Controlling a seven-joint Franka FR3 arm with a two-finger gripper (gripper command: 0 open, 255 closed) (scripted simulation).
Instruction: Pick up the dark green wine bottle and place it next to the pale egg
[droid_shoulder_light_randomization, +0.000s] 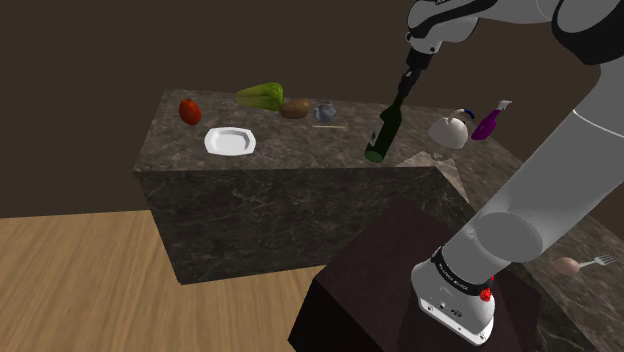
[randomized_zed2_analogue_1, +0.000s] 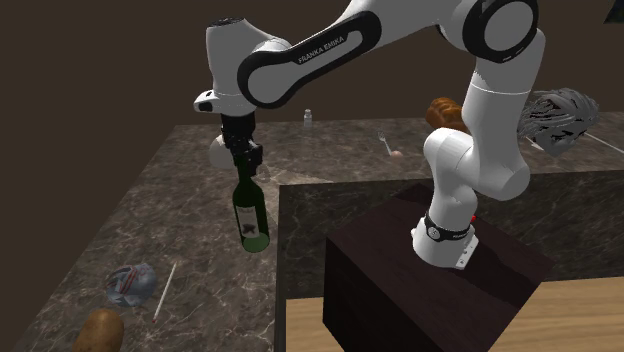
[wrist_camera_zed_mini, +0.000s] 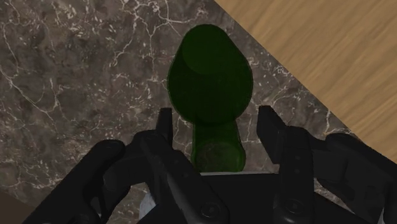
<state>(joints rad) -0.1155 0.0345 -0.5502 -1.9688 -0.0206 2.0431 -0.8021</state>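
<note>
A dark green wine bottle (droid_shoulder_light_randomization: 384, 133) stands upright on the dark marble counter (droid_shoulder_light_randomization: 300, 150). My black gripper (droid_shoulder_light_randomization: 408, 82) is open around the bottle's neck from above. The second exterior view has the gripper (randomized_zed2_analogue_1: 245, 155) over the bottle (randomized_zed2_analogue_1: 251, 215), whose pale label faces the camera. In the wrist view the bottle (wrist_camera_zed_mini: 210, 83) runs away from the gripper (wrist_camera_zed_mini: 216, 124), and the fingers (wrist_camera_zed_mini: 270, 127) flank its neck. The pale egg (droid_shoulder_light_randomization: 567, 265) lies beside a fork (droid_shoulder_light_randomization: 600, 260) on the counter wing past the stand; it is also in the second exterior view (randomized_zed2_analogue_1: 397, 154).
A white plate (droid_shoulder_light_randomization: 230, 141), a red fruit (droid_shoulder_light_randomization: 189, 110), a green pepper (droid_shoulder_light_randomization: 260, 95), a potato (droid_shoulder_light_randomization: 294, 108), a white teapot (droid_shoulder_light_randomization: 452, 130) and a purple spray bottle (droid_shoulder_light_randomization: 490, 122) stand on the counter. The dark stand (droid_shoulder_light_randomization: 400, 280) sits in the counter's corner. Wooden floor (droid_shoulder_light_randomization: 90, 280) lies beyond the edge.
</note>
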